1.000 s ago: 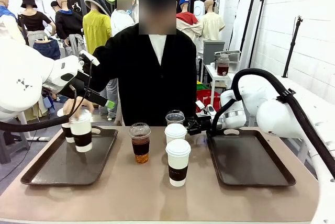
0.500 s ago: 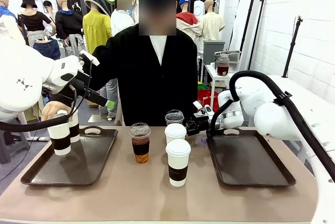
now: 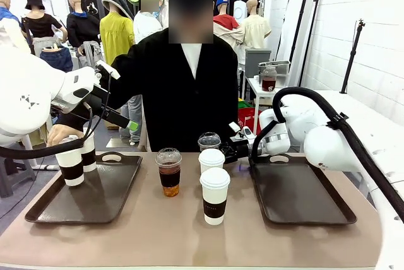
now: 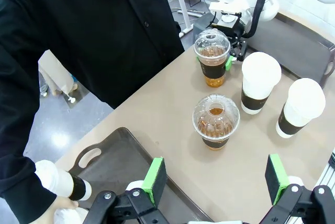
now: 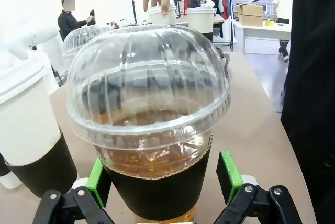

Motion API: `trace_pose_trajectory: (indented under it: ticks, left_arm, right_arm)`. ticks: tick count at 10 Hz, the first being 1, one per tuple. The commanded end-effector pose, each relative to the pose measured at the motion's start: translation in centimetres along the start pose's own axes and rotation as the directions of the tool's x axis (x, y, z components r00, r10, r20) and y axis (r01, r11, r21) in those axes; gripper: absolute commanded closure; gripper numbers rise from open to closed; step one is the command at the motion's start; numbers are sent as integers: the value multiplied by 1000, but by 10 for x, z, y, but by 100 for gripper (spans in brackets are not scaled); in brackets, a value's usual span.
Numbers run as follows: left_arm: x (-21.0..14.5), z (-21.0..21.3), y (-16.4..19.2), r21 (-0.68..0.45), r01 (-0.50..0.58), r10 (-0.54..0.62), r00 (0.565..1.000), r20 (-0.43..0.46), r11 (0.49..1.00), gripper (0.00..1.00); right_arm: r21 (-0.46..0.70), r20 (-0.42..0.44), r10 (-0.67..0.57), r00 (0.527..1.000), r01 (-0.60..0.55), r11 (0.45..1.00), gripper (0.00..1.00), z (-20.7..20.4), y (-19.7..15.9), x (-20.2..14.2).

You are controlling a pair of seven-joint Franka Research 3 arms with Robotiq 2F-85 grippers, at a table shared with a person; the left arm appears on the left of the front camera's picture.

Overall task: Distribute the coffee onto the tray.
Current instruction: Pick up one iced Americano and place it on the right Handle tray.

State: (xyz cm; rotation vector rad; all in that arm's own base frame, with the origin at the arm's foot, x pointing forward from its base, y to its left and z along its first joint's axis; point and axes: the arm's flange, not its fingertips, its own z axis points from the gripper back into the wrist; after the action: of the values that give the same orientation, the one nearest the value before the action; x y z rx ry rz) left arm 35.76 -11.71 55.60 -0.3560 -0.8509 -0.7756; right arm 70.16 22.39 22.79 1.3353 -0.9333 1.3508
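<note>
Squarely between spread right jaws, dome-lidded cup

Left arm and right arm: white shells, black hose along the right. Left gripper and right gripper: black, green pads. Person: black jacket, white shirt.

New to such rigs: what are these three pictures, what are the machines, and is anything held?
Two robot arms share a table with a person. The front view looks across it; each wrist view looks along one gripper's fingers. On the left tray stand a far white cup and a near white cup under the person's hand. Mid-table: two white cups, a clear cup. The left gripper is open, empty. The right gripper, open, flanks a second clear cup near the right tray.
</note>
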Motion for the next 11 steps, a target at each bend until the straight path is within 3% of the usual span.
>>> trace_pose_trajectory:
  ticks: [1, 6, 8, 11]
  left_arm:
    - [-1, 1, 1, -12, -3, 3, 1000, -3, 1000, 0]
    - [-1, 1, 1, -12, -3, 3, 1000, -3, 1000, 0]
    - [-1, 1, 1, -12, -3, 3, 1000, -3, 1000, 0]
    - [-1, 1, 1, -12, -3, 3, 1000, -3, 1000, 0]
  right_arm:
    - [14, -19, -19, 1000, 19, 1000, 0, -4, -11, 1]
    - [55, -16, -21, 1000, 22, 998, 0, -18, -14, 0]
    - [45, -8, -29, 1000, 29, 999, 33, -19, -13, -1]
    - [46, -13, -29, 1000, 29, 998, 33, -17, -11, 0]
